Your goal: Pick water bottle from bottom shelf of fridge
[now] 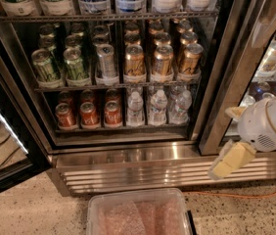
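Camera view: looks slightly down at the fridge (143,166), with its glass door swung out at the far left.
Gripper: the gripper (222,142) hangs low at the right, in front of the right door's steel frame and the ribbed steel base panel (128,176).
Jaws: spread apart with nothing between them; the lower yellow fingertip points down-left and the upper one shows only as a small tip.
Water bottle: the water bottle (179,105) closest to the jaws stands upright to their left and a little higher, inside the fridge, well apart from them.
Other bottles: two more like it stand in the same front row, further left of the jaws, with more behind.
Bottom shelf: the bottom shelf (123,128), a dark wire rack, lies left of the jaws at about the upper fingertip's height.
Red cans (88,114): three in front, on the same rack, beyond the bottles from the jaws.
Upper rack: green, silver and gold cans (134,62), up-left of the jaws.
Plastic tub (95,210): on the floor, down-left of the jaws, with pinkish contents.
Orange cable (236,196): on the floor just below the jaws.
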